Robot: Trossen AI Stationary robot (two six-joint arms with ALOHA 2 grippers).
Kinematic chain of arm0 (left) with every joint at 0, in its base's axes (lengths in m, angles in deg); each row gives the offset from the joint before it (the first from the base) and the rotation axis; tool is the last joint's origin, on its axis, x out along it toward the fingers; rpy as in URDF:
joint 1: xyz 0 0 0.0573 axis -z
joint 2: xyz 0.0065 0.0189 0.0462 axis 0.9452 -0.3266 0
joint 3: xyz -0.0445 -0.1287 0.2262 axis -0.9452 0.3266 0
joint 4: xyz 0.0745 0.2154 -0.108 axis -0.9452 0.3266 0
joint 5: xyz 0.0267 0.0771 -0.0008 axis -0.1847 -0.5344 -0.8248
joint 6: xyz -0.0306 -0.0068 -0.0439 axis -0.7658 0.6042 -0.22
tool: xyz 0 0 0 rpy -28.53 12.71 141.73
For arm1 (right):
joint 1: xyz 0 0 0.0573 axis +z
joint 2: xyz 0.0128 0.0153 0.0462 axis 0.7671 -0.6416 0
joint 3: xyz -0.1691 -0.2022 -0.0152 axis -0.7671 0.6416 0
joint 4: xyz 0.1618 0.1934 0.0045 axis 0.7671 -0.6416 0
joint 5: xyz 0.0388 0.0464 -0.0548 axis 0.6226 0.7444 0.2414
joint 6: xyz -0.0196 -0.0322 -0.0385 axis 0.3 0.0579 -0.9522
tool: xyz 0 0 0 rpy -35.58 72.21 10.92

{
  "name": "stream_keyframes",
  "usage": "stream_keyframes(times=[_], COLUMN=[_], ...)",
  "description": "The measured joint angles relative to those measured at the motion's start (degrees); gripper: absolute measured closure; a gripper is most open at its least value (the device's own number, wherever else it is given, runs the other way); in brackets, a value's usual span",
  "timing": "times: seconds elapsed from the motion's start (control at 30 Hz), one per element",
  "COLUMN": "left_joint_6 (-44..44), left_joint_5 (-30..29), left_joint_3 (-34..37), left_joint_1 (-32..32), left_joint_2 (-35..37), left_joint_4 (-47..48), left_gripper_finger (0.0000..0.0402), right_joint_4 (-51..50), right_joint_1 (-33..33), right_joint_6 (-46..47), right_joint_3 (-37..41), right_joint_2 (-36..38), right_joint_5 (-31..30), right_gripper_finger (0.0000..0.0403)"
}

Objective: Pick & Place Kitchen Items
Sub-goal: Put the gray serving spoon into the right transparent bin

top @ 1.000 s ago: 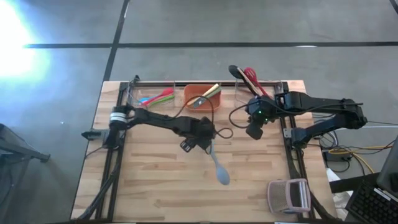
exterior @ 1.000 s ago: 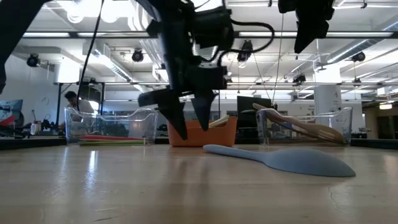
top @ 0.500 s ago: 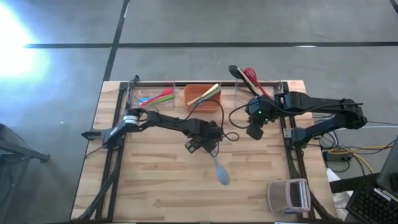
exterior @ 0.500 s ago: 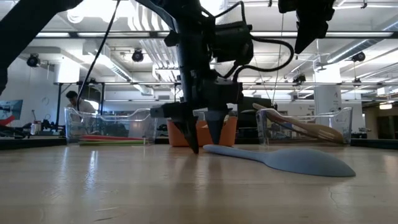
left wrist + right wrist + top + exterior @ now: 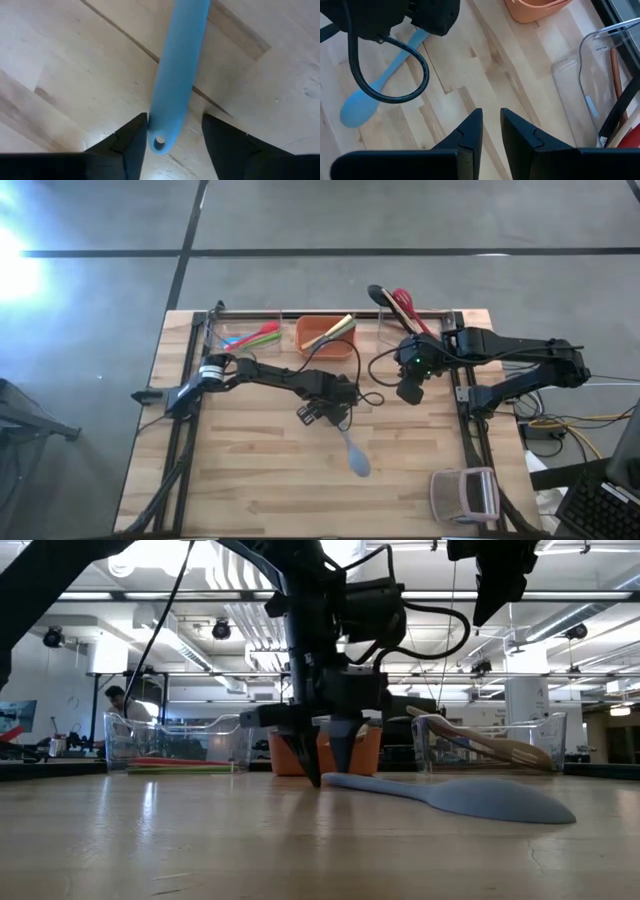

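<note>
- A blue spoon (image 5: 352, 450) lies flat on the wooden table (image 5: 250, 480), near the middle, a little toward the front edge.
- Its long axis runs roughly back to front: the bowl points toward the front edge, angled slightly to the right, and the handle end, with a small hanging hole, points toward the back edge.
- The left gripper (image 5: 333, 417) is down at table level with its fingers spread on either side of the handle end; in the left wrist view the handle (image 5: 175, 75) sits between the two dark fingers (image 5: 132, 142), one finger close against it and the other apart, so the gripper is not closed on it.
- The left arm reaches in from the table's left edge, stretched low across to the middle, wrist turned downward.
- The right gripper (image 5: 408, 391) hangs raised above the table near the right back part, fingers nearly together and holding nothing; its arm comes in from the right edge.
- Along the back edge stand a clear bin (image 5: 225, 330) with red and green utensils (image 5: 255, 337), an orange bin (image 5: 305, 330) holding a pale wooden utensil (image 5: 333, 332), and another clear bin (image 5: 390, 330) with red and dark utensils (image 5: 398, 305).
</note>
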Motion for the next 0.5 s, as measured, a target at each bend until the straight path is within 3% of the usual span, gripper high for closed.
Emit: stream_keyframes(times=[0.33,0.5], left_joint_6=[-2.95,-8.03], left_joint_5=[5.57,6.87], left_joint_3=[0.15,0.21], left_joint_1=[-0.04,-0.04], left_joint_2=[-0.09,-0.11], left_joint_4=[0.73,1.48], left_gripper_finger=[0.0294,0.031], right_joint_4=[0.04,0.06], right_joint_1=[0.0,0.0], right_joint_6=[-0.04,-0.06], right_joint_3=[0.0,0.02], right_joint_2=[0.0,0.0], right_joint_5=[0.0,0.0], right_gripper_finger=[0.0337,0.0334])
